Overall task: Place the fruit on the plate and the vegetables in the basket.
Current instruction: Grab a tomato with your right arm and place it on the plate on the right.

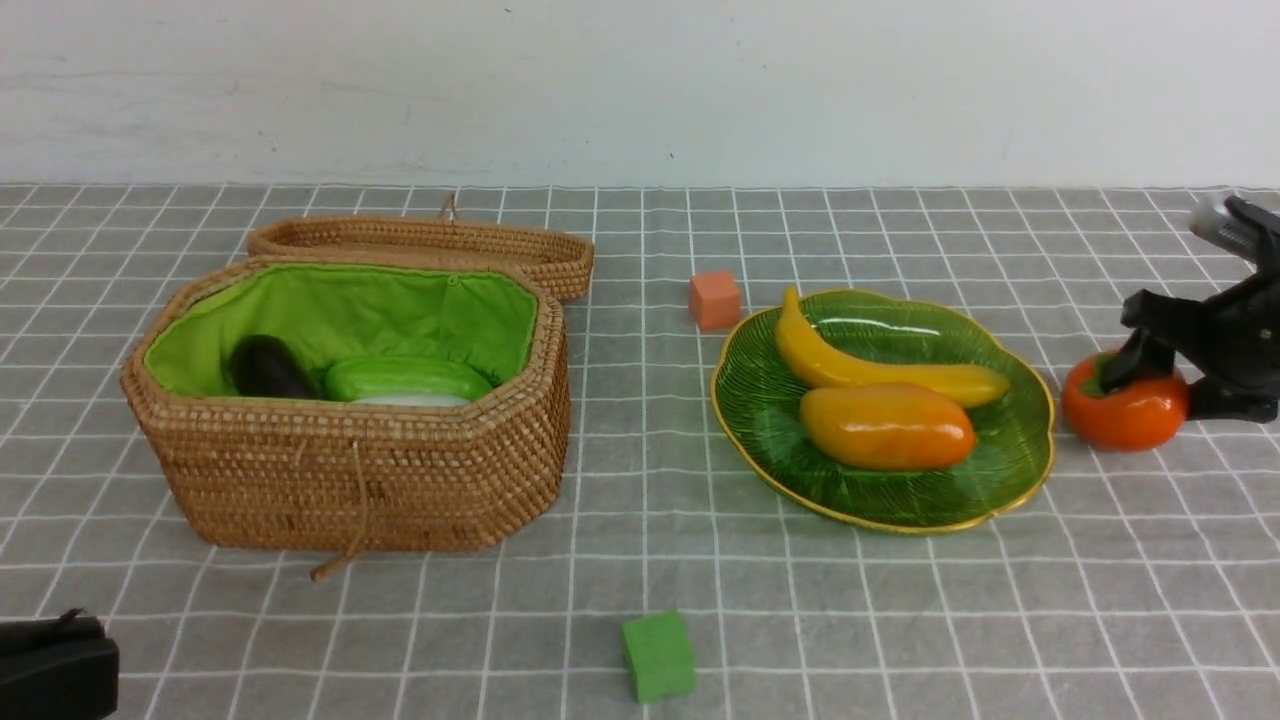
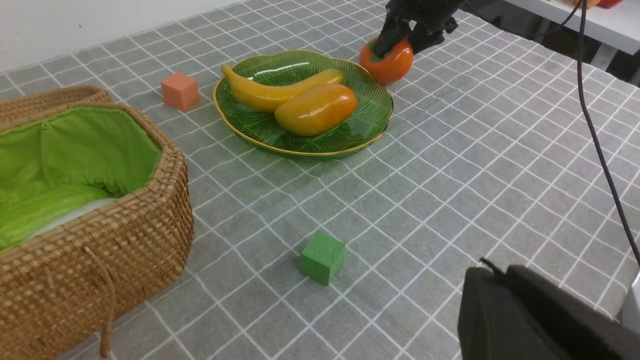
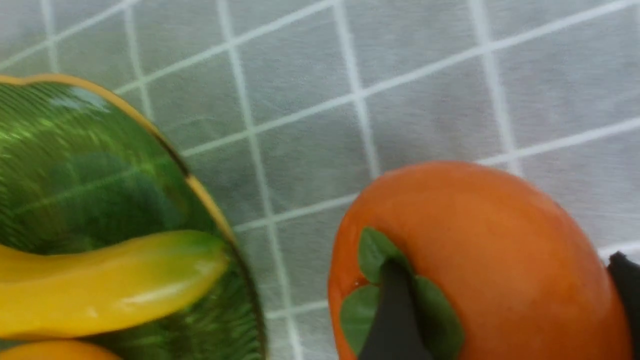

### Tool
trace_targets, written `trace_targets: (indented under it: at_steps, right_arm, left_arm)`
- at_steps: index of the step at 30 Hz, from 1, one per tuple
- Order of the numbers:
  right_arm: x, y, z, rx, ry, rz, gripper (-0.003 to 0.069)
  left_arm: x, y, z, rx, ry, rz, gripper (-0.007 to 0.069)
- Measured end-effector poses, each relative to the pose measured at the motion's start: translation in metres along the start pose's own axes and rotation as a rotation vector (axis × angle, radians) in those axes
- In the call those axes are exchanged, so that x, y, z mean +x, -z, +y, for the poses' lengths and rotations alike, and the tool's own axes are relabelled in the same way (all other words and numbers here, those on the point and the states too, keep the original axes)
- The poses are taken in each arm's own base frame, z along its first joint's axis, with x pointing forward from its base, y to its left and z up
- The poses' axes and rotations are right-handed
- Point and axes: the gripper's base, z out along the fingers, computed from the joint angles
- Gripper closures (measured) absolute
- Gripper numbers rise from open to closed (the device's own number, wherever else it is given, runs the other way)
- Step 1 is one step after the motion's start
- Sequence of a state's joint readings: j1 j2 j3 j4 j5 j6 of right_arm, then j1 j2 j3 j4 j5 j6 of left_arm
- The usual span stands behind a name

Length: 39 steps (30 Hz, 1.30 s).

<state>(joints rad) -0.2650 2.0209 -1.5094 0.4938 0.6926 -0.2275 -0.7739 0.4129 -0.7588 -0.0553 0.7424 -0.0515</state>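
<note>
Last fruit: right gripper [image 1: 1155, 395] pinches the persimmon [image 1: 1125, 422] near the table's right edge. Next, lift it onto the plate [image 1: 760, 425]. Left gripper [image 1: 50, 665] fingers almost shut.

Front view forward, right wrist close, seemingly overhead, plate [image 1: 770, 420] shared

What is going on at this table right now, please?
The right pincer grips the persimmon, which sits on the cloth beside the plate. Banana and mango lie on the plate. Eggplant, cucumber and radish lie in the basket.
</note>
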Motion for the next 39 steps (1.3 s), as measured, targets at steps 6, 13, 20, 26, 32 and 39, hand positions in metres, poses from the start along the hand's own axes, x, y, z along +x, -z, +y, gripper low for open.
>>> trace_targets:
  at_steps: [6, 13, 20, 26, 32, 39]
  right_arm:
    - [-0.009, 0.063, 0.028, -0.025, 0.082, -0.103, 0.0172]
    - [0.014, 0.065, 0.119, -0.201, 0.307, -0.107, 0.0172]
    - [0.023, -0.007, 0.138, -0.185, 0.29, -0.153, 0.0172]
    - [0.027, -0.028, 0.141, -0.184, 0.254, -0.174, 0.0046]
    - [0.027, -0.013, 0.144, -0.189, 0.295, -0.158, -0.0013]
    - [0.026, 0.036, 0.144, -0.203, 0.373, -0.103, 0.0088]
  left_arm:
    - [0.0, 0.0, 0.0, 0.0, 0.0, 0.0, 0.0596]
    - [0.0, 0.0, 0.0, 0.0, 0.0, -0.003, 0.0596]
    - [-0.001, 0.0, 0.0, 0.0, 0.0, -0.008, 0.0596]
    - [-0.001, 0.0, 0.0, -0.001, -0.002, -0.008, 0.0595]
    - [-0.001, 0.0, 0.0, -0.005, -0.006, -0.012, 0.0588]
    - [-0.002, 0.0, 0.002, -0.018, -0.022, -0.025, 0.0585]
